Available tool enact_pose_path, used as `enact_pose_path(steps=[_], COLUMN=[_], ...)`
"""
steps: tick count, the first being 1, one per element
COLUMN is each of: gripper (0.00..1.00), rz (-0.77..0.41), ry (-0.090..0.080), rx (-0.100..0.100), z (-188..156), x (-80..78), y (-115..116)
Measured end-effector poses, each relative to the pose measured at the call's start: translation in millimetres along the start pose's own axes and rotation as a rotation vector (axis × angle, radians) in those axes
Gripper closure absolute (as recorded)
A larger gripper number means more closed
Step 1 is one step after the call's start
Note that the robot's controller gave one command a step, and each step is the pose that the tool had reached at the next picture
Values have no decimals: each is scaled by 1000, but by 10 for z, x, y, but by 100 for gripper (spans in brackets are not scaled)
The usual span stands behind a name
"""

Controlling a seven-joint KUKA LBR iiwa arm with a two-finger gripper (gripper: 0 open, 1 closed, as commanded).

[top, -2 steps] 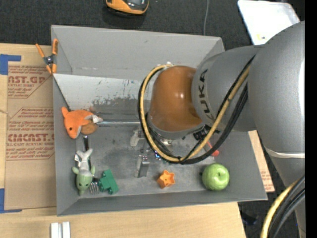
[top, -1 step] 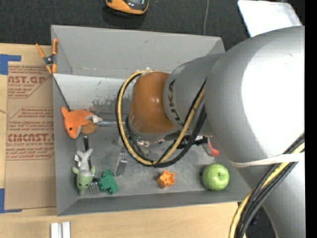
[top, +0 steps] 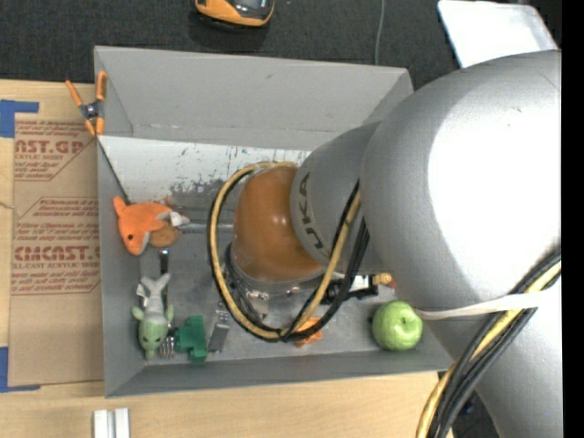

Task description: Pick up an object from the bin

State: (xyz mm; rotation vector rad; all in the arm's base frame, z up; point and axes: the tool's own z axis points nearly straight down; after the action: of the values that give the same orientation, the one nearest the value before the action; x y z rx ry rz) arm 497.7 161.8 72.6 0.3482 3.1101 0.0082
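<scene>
Downward the arm point(top: 456, 181) reaches into the bin point(top: 255, 89); end effector point(top: 260, 301) state unreadable.

bright overhead light is glaring off the silver arm point(top: 474, 172) (almost washing it out), leaving the bin point(top: 187, 263) floor dimmer.

Grey bin point(top: 255, 89), dark scuffs on back wall; orange fish toy point(top: 139, 223) by left edge; green apple point(top: 397, 325); pale-green figure point(top: 153, 322), dark-green block point(top: 192, 336) in front-left corner.

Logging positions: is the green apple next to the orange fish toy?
No, the green apple lies in the lower right of the bin, the orange fish toy by its left wall.
</scene>
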Motion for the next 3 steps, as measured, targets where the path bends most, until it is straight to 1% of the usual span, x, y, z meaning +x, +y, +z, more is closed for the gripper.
enact_pose_path(steps=[1,2,3], gripper=[0,0,0], rz=[-309,-400,-588], ry=[2,2,-2], rx=[0,-1,-4], z=[20,12,14], x=[-290,-173,79], y=[561,610,237])
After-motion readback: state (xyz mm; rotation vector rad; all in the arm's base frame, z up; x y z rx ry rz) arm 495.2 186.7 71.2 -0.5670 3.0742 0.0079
